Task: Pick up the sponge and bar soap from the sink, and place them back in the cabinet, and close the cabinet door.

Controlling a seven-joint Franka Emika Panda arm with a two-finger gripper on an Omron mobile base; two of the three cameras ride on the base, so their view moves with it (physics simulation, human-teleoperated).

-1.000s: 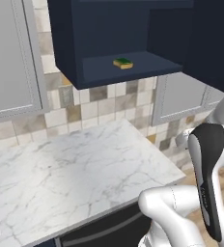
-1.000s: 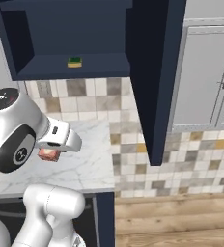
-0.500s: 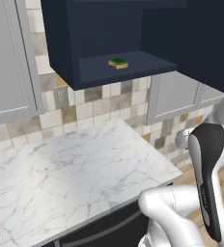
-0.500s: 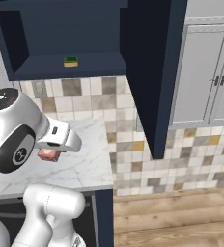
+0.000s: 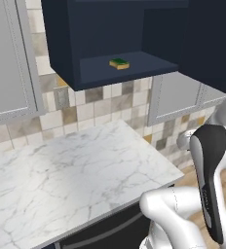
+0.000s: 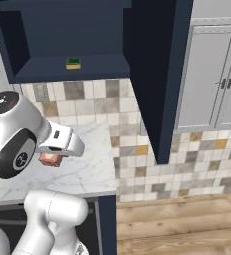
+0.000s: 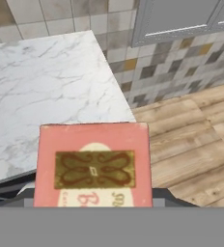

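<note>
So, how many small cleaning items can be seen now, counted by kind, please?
sponge: 1, lying on the floor of the open navy cabinet
bar soap: 1, held in the pincer above the marble counter
Total: 2

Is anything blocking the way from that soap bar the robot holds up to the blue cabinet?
Nothing visible does. The bar soap sits in the gripper over the counter; the cabinet above is open, its cabinet door swung aside, the sponge already inside.
</note>
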